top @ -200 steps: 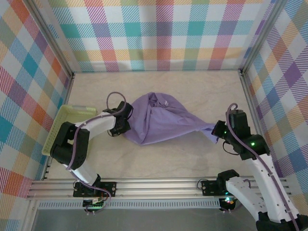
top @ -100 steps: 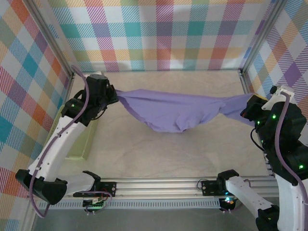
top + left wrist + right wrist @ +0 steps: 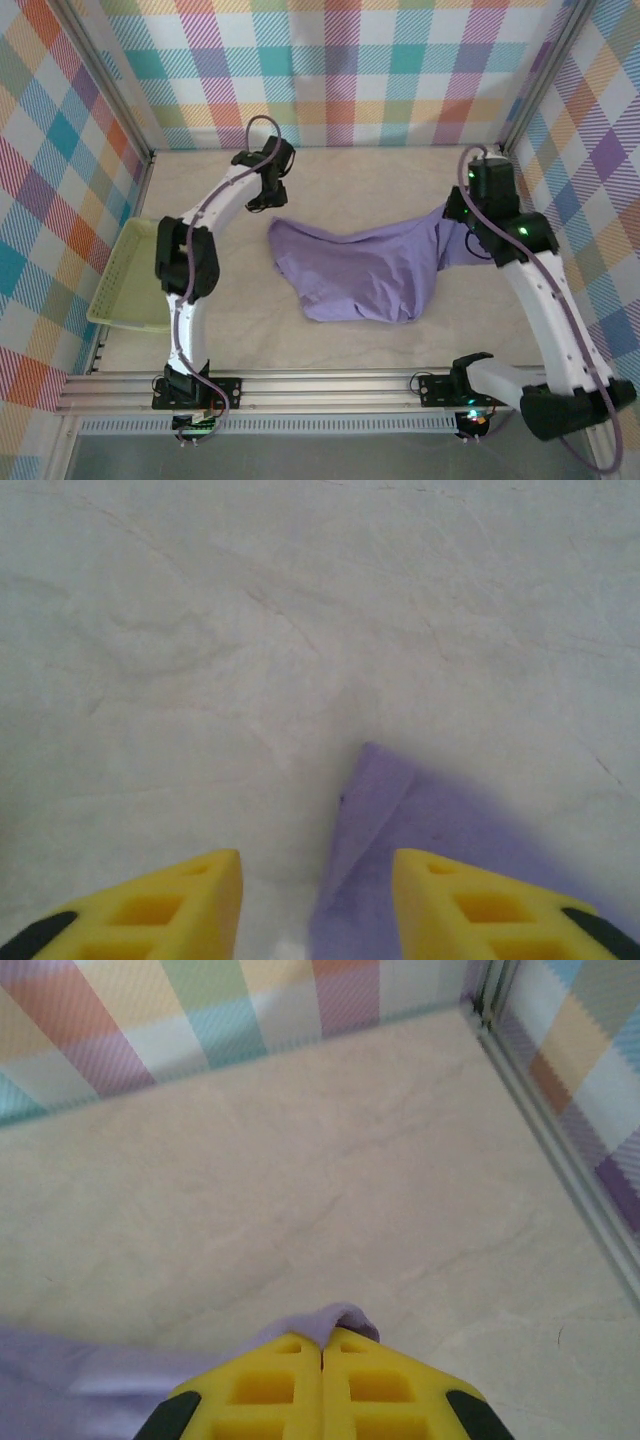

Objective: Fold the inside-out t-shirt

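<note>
left pincer (image 3: pixel 315 868) released | right pincer (image 3: pixel 322 1346) grasping t-shirt (image 3: pixel 365 270) | t-shirt on table (image 3: pixel 400 175), well apart from basket (image 3: pixel 108 288)

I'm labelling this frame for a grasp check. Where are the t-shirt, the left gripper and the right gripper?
t-shirt (image 3: pixel 365 272): top external view, middle of the fabric.
left gripper (image 3: pixel 315 865): left wrist view, gap between its open fingers.
right gripper (image 3: pixel 322 1342): right wrist view, seam of fingertips shut on the t-shirt's edge.

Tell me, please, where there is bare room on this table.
Bare beige tabletop runs along the plaid far wall and along the near metal rail below the wrinkly lavender-purple fabric t-shirt. A patch separates it from the pale-green plastic basket. Centre-right is crowded: the right gripper pinches the shirt, the open left gripper at its corner.
</note>
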